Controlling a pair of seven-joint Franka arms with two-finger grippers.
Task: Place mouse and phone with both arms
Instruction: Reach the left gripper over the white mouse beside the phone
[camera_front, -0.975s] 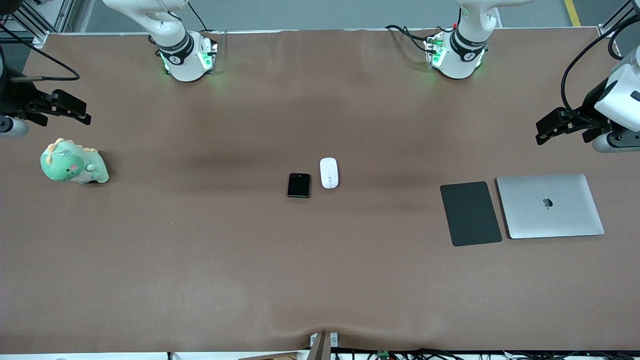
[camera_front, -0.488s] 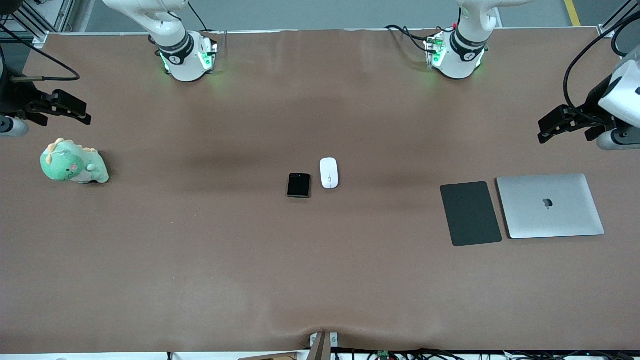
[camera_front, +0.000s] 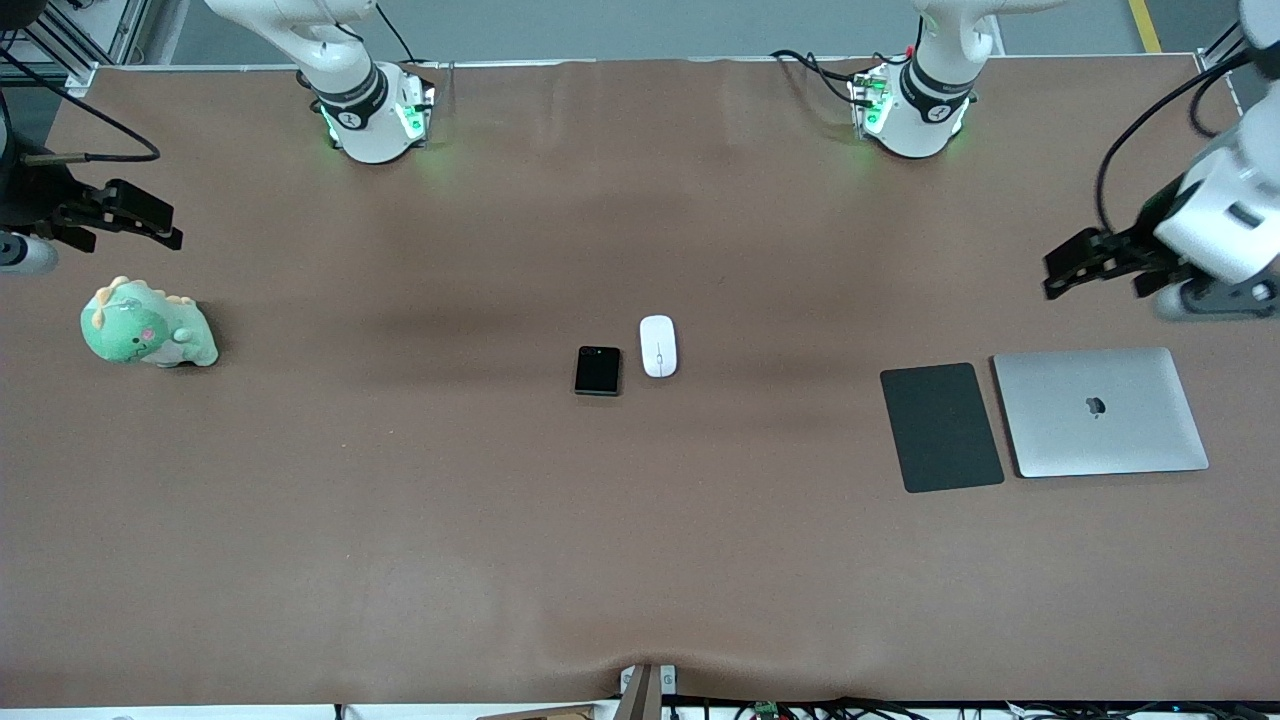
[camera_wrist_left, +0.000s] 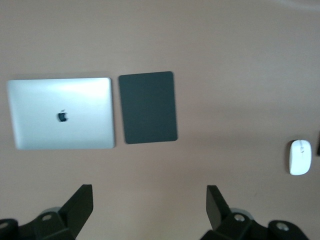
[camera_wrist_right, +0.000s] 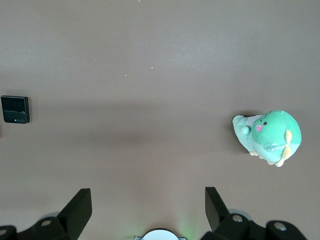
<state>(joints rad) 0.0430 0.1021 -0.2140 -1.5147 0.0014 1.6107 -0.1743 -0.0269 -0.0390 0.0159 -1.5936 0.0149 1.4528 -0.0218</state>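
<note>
The white mouse and the black folded phone lie side by side in the middle of the brown table, the mouse toward the left arm's end. My left gripper hangs open and empty over bare table near the laptop. In the left wrist view the left gripper holds nothing and the mouse sits far off. My right gripper waits open over the table by the plush. The right wrist view shows the right gripper empty and the phone far away.
A dark grey pad and a closed silver laptop lie side by side toward the left arm's end. A green dinosaur plush sits toward the right arm's end. Both arm bases stand along the table's back edge.
The left gripper has swung inward toward the middle of the table. The right arm, the mouse and the phone have not moved.
</note>
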